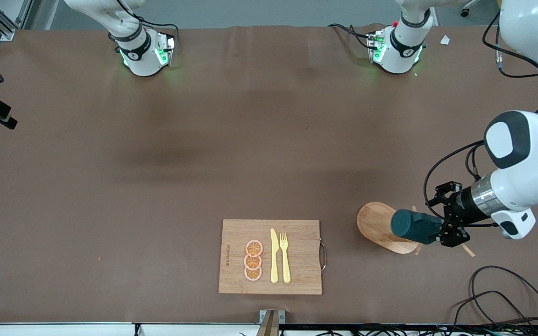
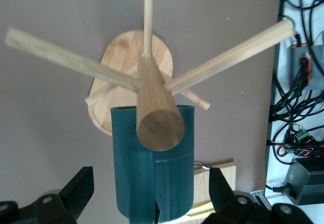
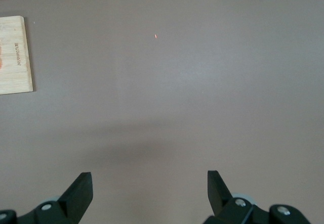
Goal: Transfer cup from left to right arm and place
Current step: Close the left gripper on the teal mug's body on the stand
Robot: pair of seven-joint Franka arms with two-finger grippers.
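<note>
Count on the brown tabletop (image 1: 157, 196): one dark teal ribbed cylindrical cup (image 1: 414, 227); one wooden peg stand on an oval base (image 1: 377, 224); one rectangular bamboo cutting board with a metal handle (image 1: 297, 275). On the board were three round orange slices (image 1: 253, 260), one yellow plastic knife (image 1: 274, 255) and one yellow plastic fork (image 1: 285, 257).

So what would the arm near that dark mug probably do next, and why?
Probably ease forward and close on the cup. The left gripper is open, its fingers standing apart on either side of the cup, which hangs on the wooden peg stand. The right gripper waits open over bare table.
</note>
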